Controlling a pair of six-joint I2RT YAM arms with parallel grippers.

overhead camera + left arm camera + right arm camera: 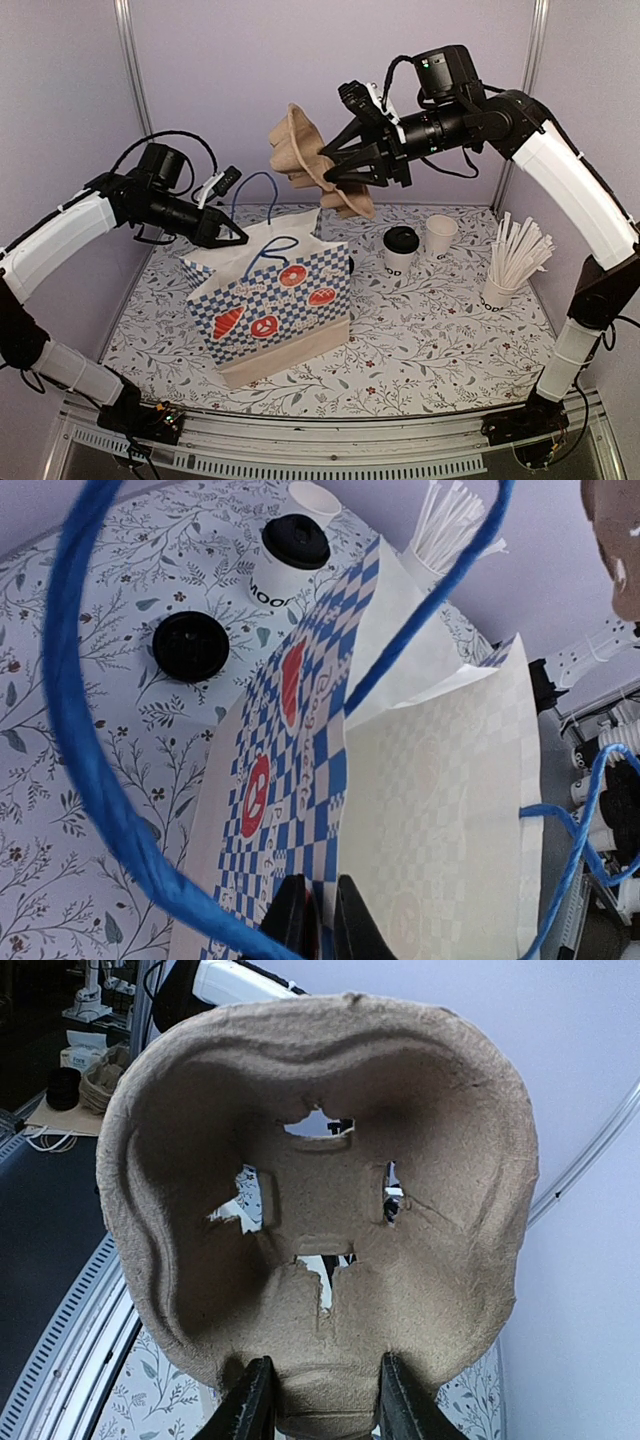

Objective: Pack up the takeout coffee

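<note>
Coffee first: the takeout coffee [401,250] stands upright on the flower-patterned table [420,340], black lid on, to the right of the paper bag [270,310] and apart from it; no gripper touches it. Just beside it, farther back and to the right, you see a lidless white cup [440,235]; farther right again stands a white cup of sticks [500,290]. In your left wrist view a loose black lid [190,645] lies flat on the table near the coffee, between it and the bag's checkered side.

The bag stands upright with its mouth open; its blue rope handle [70,720] loops up across the left wrist camera. Your left gripper [232,235] sits at the bag's upper left rim; its fingers [290,920] stand narrow, nearly together, with the edge of the bag's wall running in between them, so it reads as pinched on the bag.

Your right gripper [335,170] hangs in the air above and behind the bag, clamped on a brown pulp cup carrier [300,155]; the carrier is turned up on edge, well clear of the table; in the right wrist view its hollow side faces the camera and both fingers [250,1400] press its lower rim.
</note>
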